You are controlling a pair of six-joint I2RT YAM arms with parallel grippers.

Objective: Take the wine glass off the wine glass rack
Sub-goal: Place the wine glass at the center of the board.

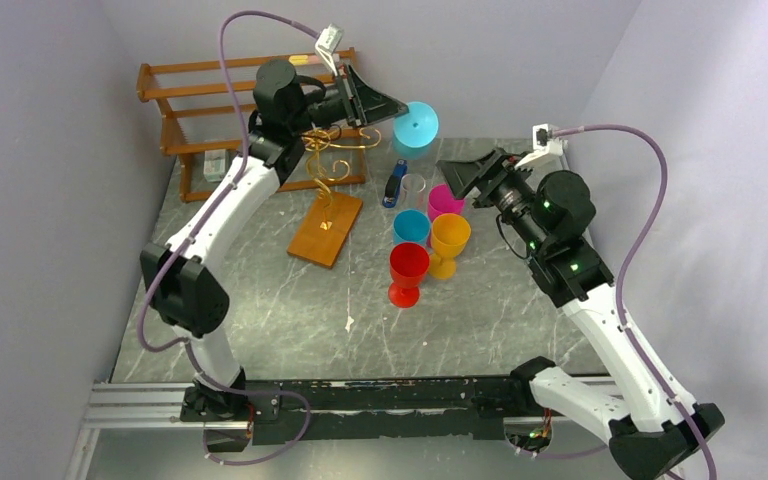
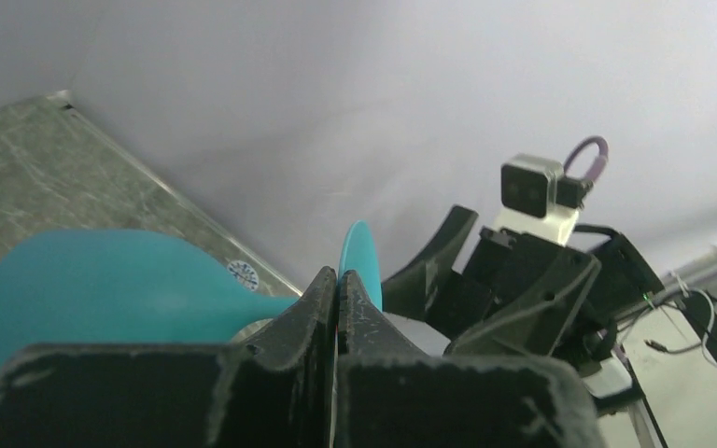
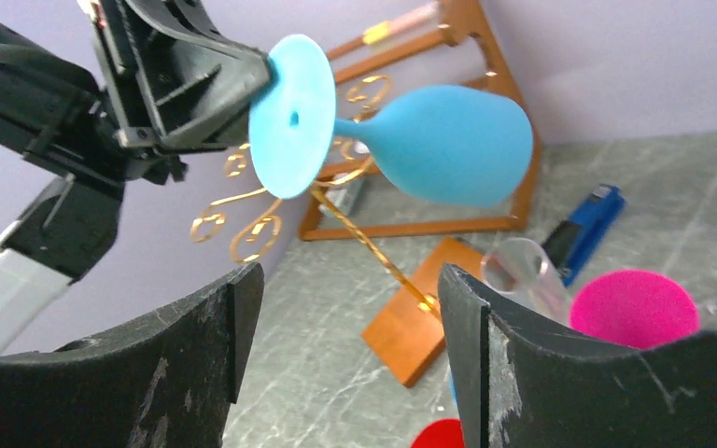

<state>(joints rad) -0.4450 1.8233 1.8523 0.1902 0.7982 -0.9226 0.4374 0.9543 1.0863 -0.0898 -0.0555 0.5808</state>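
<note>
From above and behind, we look down over the whole bench (image 1: 290,335). Our two wrist views sit close, facing each other, both catching the blue wine glass (image 3: 448,140).

Item: my right gripper (image 3: 347,285), fingers spread wide, nothing between them.
Item: left gripper (image 3: 247,79), pinching the foot of the blue wine glass (image 3: 448,140), which lies sideways in the air.
Item: gold wine glass rack (image 3: 260,229), behind the glass.
Item: clear glass (image 3: 523,271) beside pink cup (image 3: 633,308), lower right.
</note>
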